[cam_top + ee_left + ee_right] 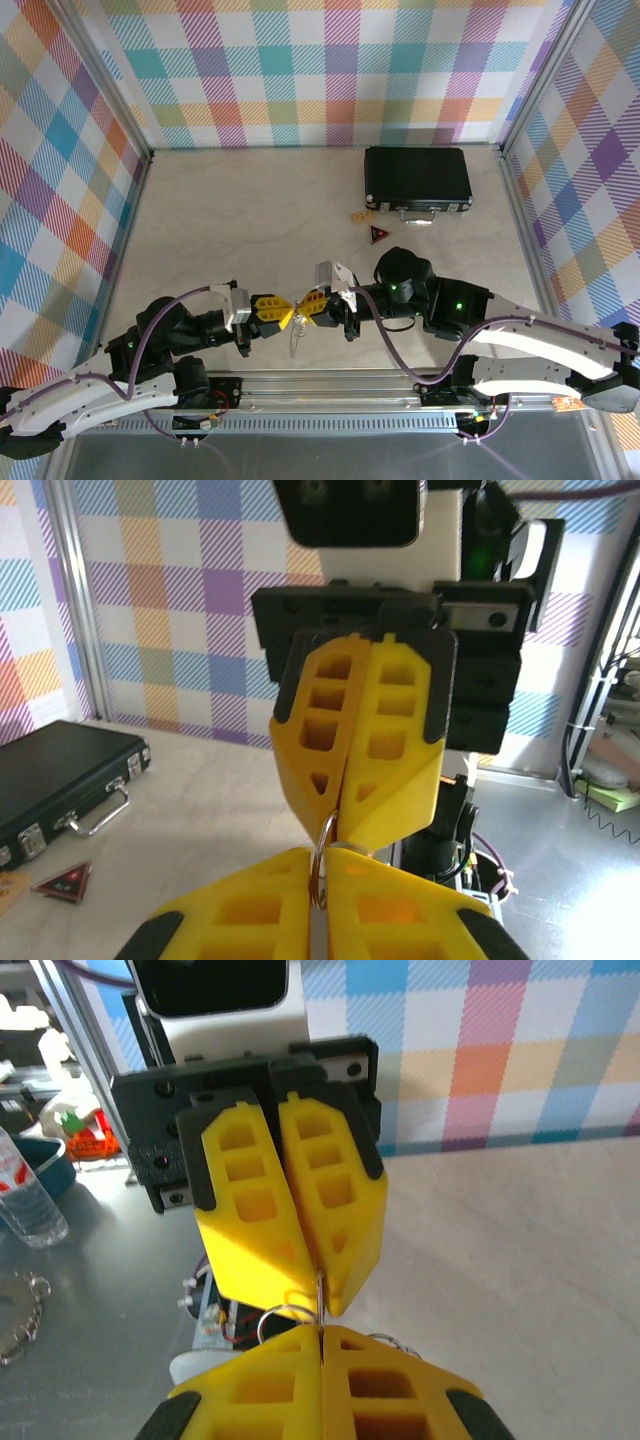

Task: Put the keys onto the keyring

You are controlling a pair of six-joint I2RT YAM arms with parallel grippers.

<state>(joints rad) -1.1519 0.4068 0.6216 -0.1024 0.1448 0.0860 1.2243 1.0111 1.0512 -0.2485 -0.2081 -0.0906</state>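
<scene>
The left gripper (pixel 287 316) and the right gripper (pixel 309 312) meet tip to tip, close to the arm bases. Both have fat yellow fingers (pixel 390 780), and the right jaws are squeezed tight, while the left jaws are slightly open. The keyring (pixel 315 865) is a thin wire ring, and it sits right between the two sets of tips. The left jaws are letting go of one side of it and the right jaws pinch the other side. It stands on its edge in the little gap where the tips meet. From above, a bit of shiny wire hangs down just under the tips. In the right wrist view, more thin wire loops peek out beside the pinched spot. I cannot tell if they belong to the same ring.

Past the jaws, on the right gripper's side, a dark red triangle tag (pixel 378 235) lies flat on the pale table (pixel 230 220). A small tan tag (pixel 360 216) lies just beside it, a bit further from the jaws. Further on sits a black case (pixel 417 178), shut, with its silver handle (pixel 418 213) turned toward the tags. It is well apart from the jaws. Behind it all stands a wall (pixel 330 70) of bright checks
</scene>
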